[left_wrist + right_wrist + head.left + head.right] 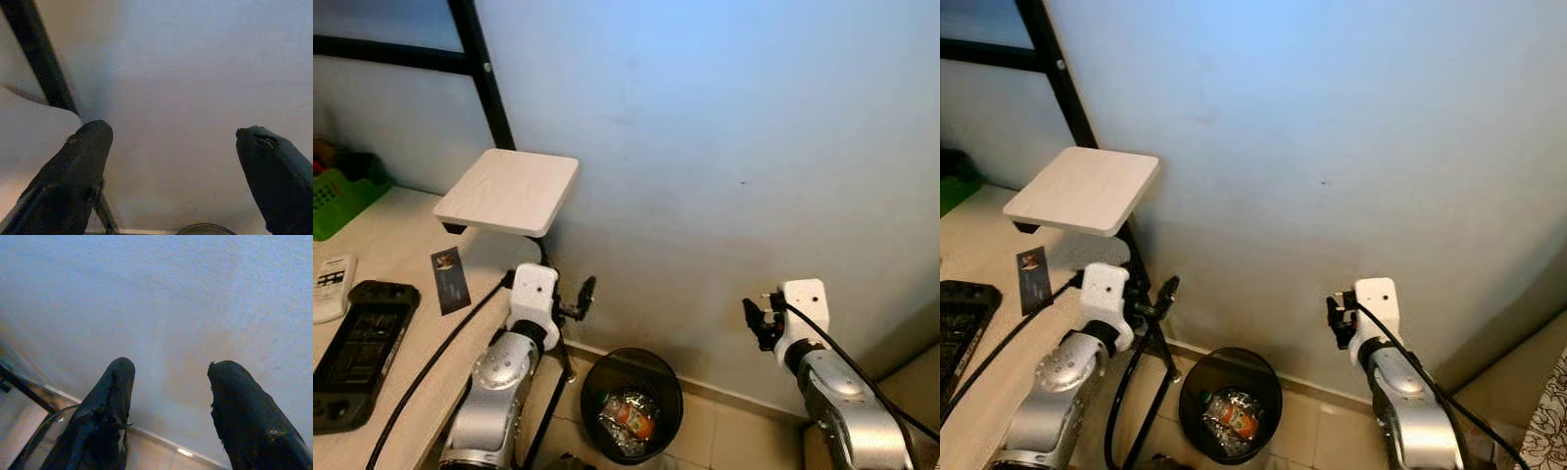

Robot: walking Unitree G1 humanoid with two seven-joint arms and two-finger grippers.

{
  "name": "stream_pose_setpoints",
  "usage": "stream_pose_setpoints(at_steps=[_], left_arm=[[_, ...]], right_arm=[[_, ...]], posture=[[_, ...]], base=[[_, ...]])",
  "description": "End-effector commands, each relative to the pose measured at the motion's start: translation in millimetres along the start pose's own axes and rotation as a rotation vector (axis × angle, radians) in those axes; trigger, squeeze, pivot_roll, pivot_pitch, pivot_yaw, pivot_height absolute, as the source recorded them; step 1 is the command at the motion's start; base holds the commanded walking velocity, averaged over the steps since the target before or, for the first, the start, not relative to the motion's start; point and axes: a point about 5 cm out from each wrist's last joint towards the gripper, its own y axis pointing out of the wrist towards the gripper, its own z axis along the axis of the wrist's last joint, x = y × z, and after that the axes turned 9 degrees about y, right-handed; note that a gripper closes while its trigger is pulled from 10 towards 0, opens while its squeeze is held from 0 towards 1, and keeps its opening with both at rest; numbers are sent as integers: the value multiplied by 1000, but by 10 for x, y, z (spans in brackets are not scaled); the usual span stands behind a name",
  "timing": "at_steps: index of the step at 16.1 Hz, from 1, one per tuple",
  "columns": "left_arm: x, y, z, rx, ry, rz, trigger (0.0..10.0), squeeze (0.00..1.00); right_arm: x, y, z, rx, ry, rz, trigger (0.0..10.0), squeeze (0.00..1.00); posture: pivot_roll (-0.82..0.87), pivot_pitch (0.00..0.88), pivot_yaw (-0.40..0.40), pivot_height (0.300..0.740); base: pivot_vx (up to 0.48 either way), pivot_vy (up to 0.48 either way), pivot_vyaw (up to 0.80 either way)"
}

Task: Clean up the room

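Black trash bin (632, 401) on floor, crumpled wrappers inside; left gripper (173, 161), right gripper (168, 396) fingers apart.

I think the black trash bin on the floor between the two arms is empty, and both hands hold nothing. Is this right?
Not quite. The black trash bin on the floor is not empty: the left eye view shows crumpled wrappers inside. The left hand and right hand do hold nothing.
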Motion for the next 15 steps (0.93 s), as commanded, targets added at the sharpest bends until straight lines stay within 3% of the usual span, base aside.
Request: stream_pose_setpoints(at_steps=[1, 5, 8, 15], left_arm=[[-14, -23, 16, -5, 6, 15, 10000, 953], [11, -138, 82, -8, 26, 24, 10000, 957], [64, -157, 103, -12, 15, -4, 10000, 953], [49, -202, 123, -11, 9, 14, 10000, 949]], right_arm=[[-32, -10, 23, 3, 22, 4, 10000, 0], [-155, -41, -4, -1, 46, 53, 10000, 0], [-156, -62, -1, 7, 55, 57, 10000, 0], [-143, -51, -16, 6, -32, 44, 10000, 0]], posture=[[-8, 0, 40, 740], [2, 0, 38, 740], [4, 0, 37, 740], [21, 0, 16, 740]], base=[[0, 0, 0], [0, 0, 0], [0, 0, 0], [0, 0, 0]])
